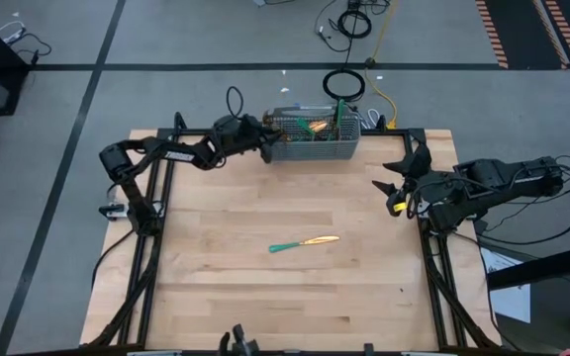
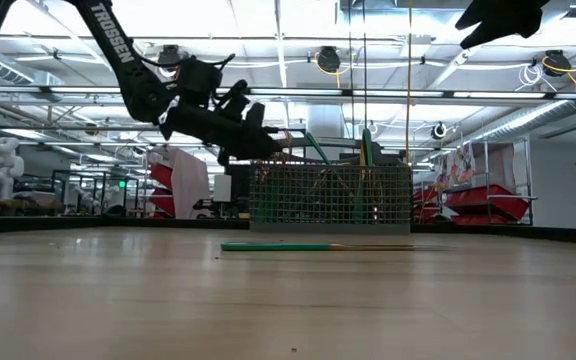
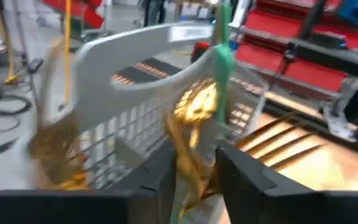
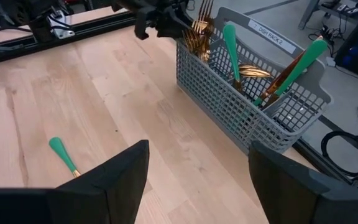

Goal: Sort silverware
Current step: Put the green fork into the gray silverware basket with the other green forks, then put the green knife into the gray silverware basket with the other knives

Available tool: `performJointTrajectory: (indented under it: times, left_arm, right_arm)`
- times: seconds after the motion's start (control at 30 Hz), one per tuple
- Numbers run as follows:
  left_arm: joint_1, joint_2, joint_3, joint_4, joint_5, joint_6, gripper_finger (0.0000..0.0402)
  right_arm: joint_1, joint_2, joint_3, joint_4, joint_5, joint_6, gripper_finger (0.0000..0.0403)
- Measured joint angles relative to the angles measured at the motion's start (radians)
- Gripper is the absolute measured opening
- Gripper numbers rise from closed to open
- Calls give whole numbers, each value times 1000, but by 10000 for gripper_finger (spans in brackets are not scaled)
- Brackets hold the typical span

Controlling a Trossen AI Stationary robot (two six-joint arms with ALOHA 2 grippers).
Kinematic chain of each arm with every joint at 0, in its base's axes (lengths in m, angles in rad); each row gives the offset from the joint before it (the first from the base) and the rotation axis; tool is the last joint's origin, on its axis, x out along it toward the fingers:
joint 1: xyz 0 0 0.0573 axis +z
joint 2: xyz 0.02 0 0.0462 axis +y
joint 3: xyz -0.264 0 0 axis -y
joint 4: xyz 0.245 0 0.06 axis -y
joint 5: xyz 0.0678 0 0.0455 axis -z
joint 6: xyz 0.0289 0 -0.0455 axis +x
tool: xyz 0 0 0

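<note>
The grey mesh caddy stands at the table's far edge, holding several pieces of silverware, gold heads and teal handles upright. My left gripper reaches level over the caddy's left end. Its fingers stand apart in the blurred left wrist view, with a gold piece in the gap, above the caddy. One teal-handled, gold-headed piece lies flat on the table's middle. My right gripper hangs open and raised near the right edge, with nothing between its fingers. My left gripper's fingers stand on either side of a gold piece's slim part, coming level from the table's left. The picture is blurred, and I cannot tell whether they touch it.
The bare wood tabletop spreads between the caddy and the near edge. Black frame rails run along the left and right sides. Cables lie on the floor behind the caddy.
</note>
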State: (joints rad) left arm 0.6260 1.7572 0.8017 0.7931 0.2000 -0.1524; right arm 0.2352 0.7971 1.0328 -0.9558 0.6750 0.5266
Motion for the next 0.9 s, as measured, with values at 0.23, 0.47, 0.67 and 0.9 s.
performJointTrajectory:
  times: [0.23,0.47,0.67,0.9]
  left_arm:
    - [7,-82,0,-111,-1,8,154]
    - [7,-239,0,-342,-21,61,156]
    - [-22,-410,0,-556,-22,21,156]
    - [-122,-640,0,-843,-22,-48,156]
  right_arm:
    - [0,0,0,0,2,-15,260]
    - [0,26,0,0,4,-64,260]
    - [-11,235,0,88,-110,-298,260]
    - [-82,554,-2,412,-346,-555,260]
